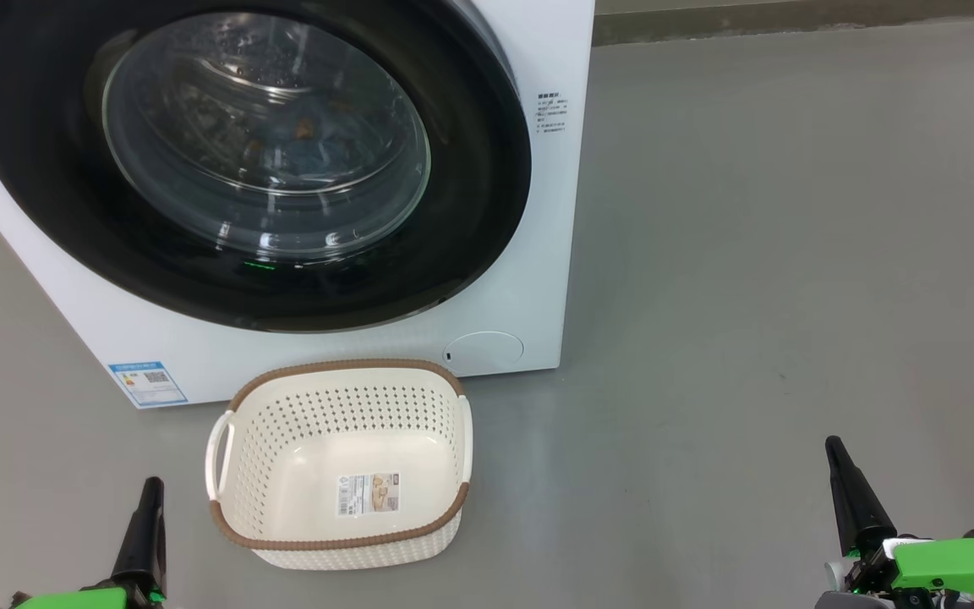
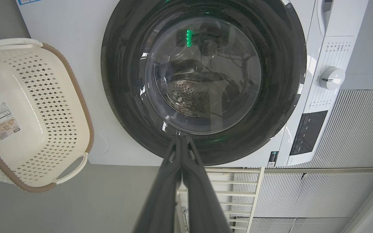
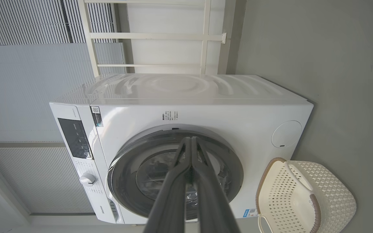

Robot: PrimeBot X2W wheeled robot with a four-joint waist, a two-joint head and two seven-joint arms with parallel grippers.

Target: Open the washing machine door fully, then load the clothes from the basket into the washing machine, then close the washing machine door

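The white washing machine (image 1: 538, 254) stands on the floor with its black-rimmed washing machine door (image 1: 470, 211) shut flat against the front. Behind the glass bowl I make out no clothes inside the drum. The cream basket (image 1: 343, 414) sits on the floor just before the machine, holding nothing but its bottom label. My left gripper (image 1: 151, 484) is low, left of the basket, fingers pressed together. My right gripper (image 1: 834, 444) is far to the right, also shut. In the wrist views the left gripper (image 2: 181, 137) and right gripper (image 3: 191, 138) point at the door.
Grey floor (image 1: 749, 254) spreads to the right of the machine. A round flap (image 1: 483, 348) sits low on its front beside the basket. The control knob (image 2: 331, 77) and dark panel (image 2: 308, 132) are on the machine's top strip. A white rack (image 3: 154, 35) stands behind it.
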